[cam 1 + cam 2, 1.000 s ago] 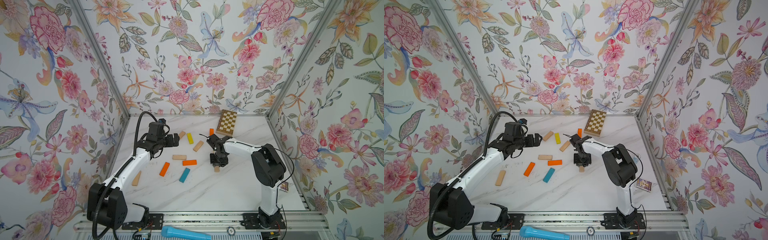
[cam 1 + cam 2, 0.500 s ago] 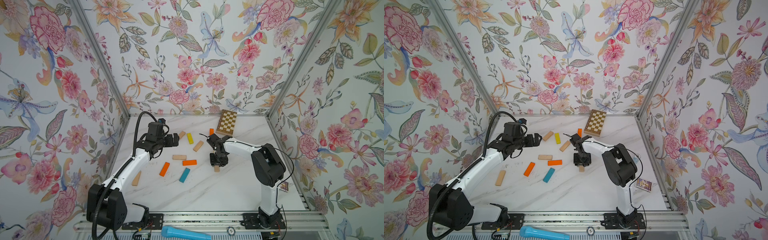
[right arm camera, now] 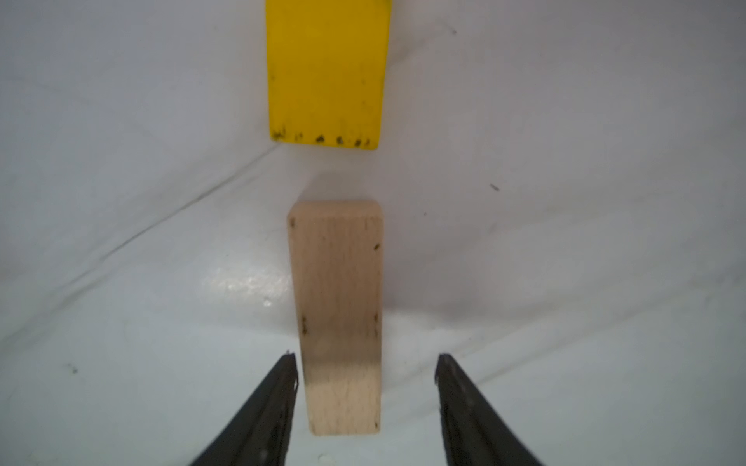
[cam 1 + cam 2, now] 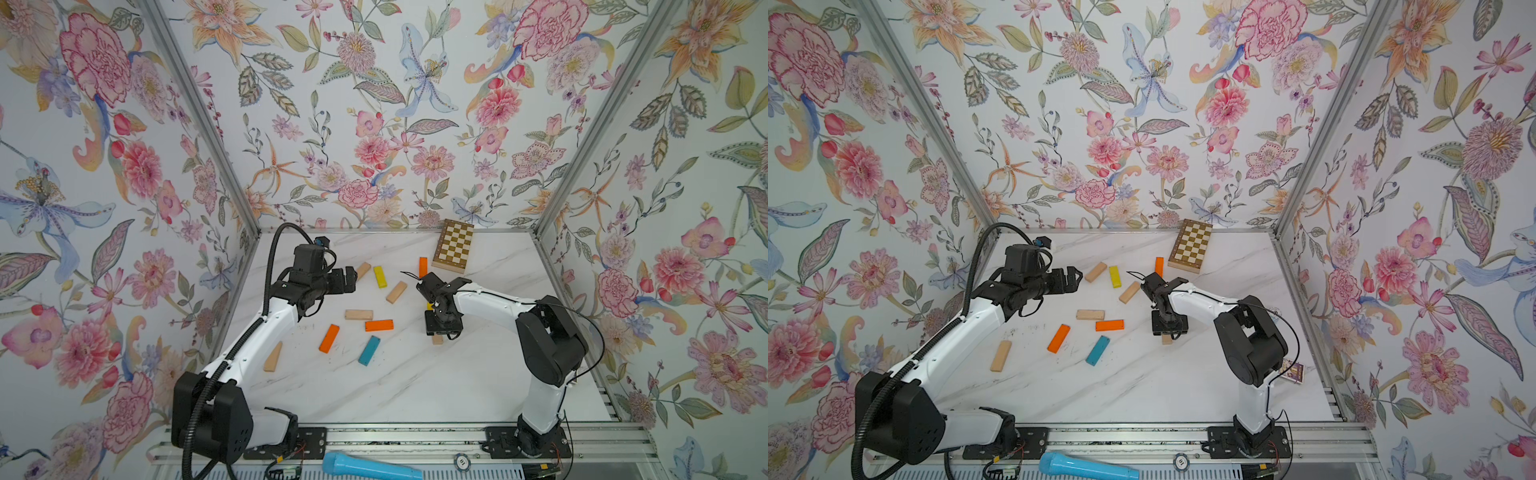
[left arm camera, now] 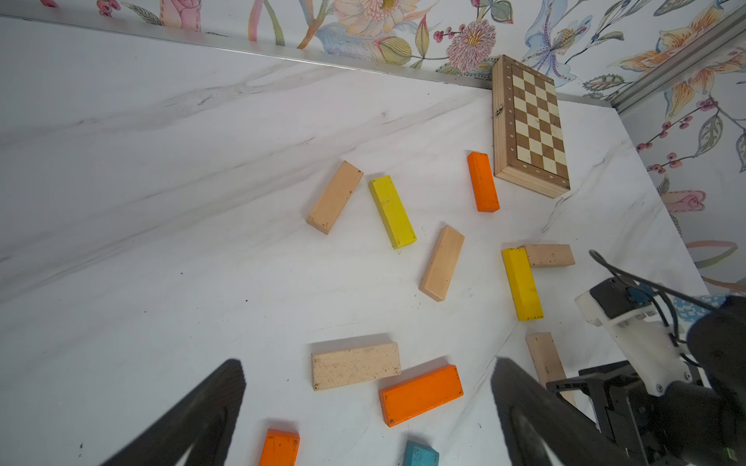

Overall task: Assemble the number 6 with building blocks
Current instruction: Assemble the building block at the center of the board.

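My right gripper is open and points down over a beige block that lies flat on the table; one finger is close to its side, the other stands clear. Just beyond it, in line, lies a yellow block, and a beige bar meets that block's far end at a corner. No more of the number 6 shows. In both top views the right gripper hides most of these. My left gripper hovers wide open and empty at the back left. Several loose building blocks lie mid-table, among them a teal block.
A chequered board lies against the back wall, with an orange block beside it. A beige block sits by the left arm. A blue microphone rests on the front rail. Flowered walls close in three sides.
My right gripper has stayed over the beige block while its jaws spread apart. The left arm has barely moved.
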Robot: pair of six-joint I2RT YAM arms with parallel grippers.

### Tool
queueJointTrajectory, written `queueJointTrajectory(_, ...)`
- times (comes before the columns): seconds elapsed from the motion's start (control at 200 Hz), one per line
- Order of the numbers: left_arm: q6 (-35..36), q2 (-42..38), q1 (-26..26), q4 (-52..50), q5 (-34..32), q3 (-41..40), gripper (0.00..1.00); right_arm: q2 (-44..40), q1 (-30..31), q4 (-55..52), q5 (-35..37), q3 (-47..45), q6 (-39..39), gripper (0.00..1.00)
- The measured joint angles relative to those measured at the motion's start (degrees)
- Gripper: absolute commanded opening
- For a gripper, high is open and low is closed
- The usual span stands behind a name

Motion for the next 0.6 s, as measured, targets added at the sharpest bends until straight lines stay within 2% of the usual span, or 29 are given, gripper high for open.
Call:
queueJointTrajectory(0.29, 0.0, -0.7, 0.0, 0.0, 0.8, 0.0, 0.99, -13.0, 3.3, 8.5, 0.6, -10.8, 2.6, 0.55)
queueJointTrajectory(0.46, 0.0, -1.0, 0.0, 0.0, 0.9, 0.0, 0.99, -14.4, 3.1, 11.9, -0.3, -16.9, 4.1, 0.50)
queueJointTrajectory(0.6, 0.0, -1.1, 0.0, 0.2, 0.9, -0.1, 0.99, -14.4, 3.3, 14.3, -0.9, -18.6, 4.8, 0.44)
